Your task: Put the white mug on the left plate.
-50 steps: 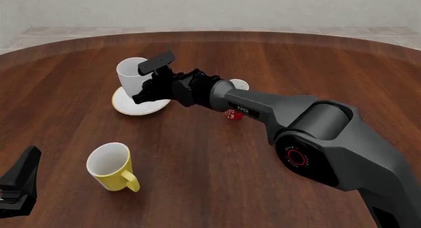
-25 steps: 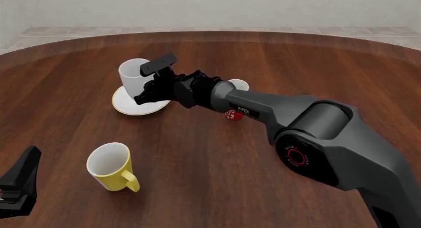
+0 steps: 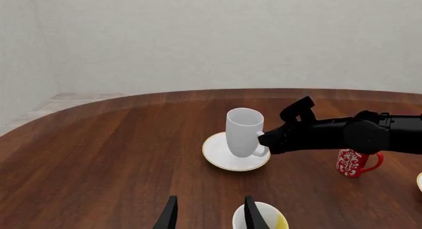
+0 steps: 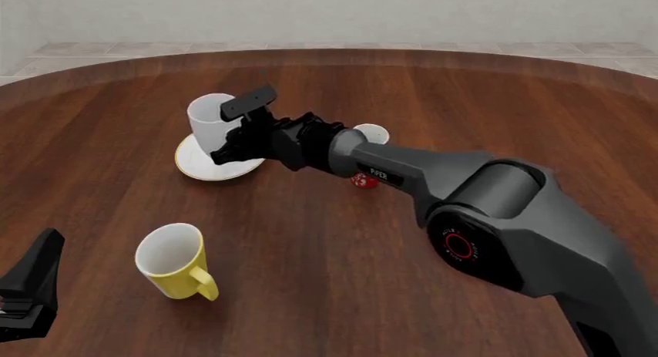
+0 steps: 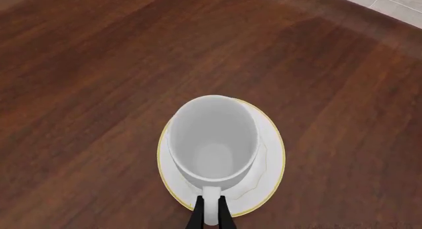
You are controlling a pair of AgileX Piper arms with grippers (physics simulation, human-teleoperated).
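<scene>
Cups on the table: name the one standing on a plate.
None yet: the tall plain white ceramic mug is held just above the gold-rimmed white plate; the yellow mug and red patterned cup stand on bare wood.

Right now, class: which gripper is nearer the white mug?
Right. The right gripper is closed on the handle of the white mug, which is held just above the left plate. The left gripper hangs at the front left, beside the yellow mug.

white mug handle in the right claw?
Yes: in the right wrist view the right claw pinches the white mug's handle over the left plate.
</scene>
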